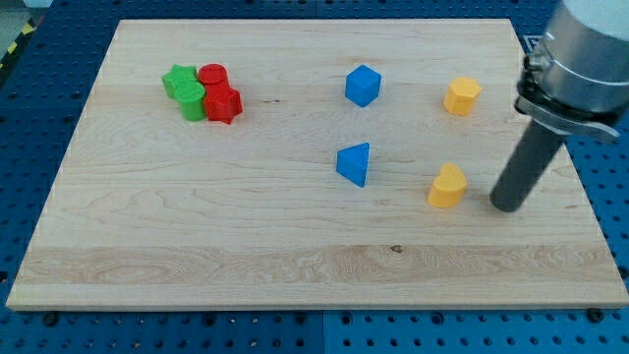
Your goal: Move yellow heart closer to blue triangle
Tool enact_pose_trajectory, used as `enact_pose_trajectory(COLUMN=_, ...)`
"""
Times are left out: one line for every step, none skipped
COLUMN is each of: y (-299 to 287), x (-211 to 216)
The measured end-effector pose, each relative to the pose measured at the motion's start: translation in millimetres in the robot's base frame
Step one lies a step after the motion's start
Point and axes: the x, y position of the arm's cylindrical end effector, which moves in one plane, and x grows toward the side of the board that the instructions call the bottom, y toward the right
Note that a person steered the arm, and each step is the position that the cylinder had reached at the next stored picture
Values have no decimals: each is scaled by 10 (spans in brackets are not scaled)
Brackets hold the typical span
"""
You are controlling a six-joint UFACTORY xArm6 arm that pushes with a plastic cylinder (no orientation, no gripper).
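Observation:
The yellow heart (447, 186) lies on the wooden board at the view's right of centre. The blue triangle (355, 163) lies to its left, about a block's width away and slightly higher in the view. My tip (508, 206) rests on the board just to the right of the yellow heart, with a small gap between them. The rod rises from it toward the view's upper right.
A blue cube-like block (362, 86) lies above the triangle. A yellow hexagonal block (461, 96) lies above the heart. A cluster of two green (185, 90) and two red blocks (220, 92) sits at the upper left. The board's right edge (580, 197) is close to my tip.

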Motion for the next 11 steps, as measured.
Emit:
enact_pose_trajectory(y=115, x=298)
enact_pose_trajectory(y=39, x=355)
enact_pose_trajectory(y=-109, x=343)
enact_pose_trajectory(y=-251, x=315)
enact_pose_trajectory(y=-388, x=252)
enact_pose_trajectory(y=-474, x=26)
enact_pose_trajectory(y=-519, x=-276)
enact_pose_trajectory(y=-569, x=-562)
enact_pose_trajectory(y=-642, x=-797)
enact_pose_trajectory(y=-653, x=-851)
enact_pose_trajectory(y=-653, x=-840)
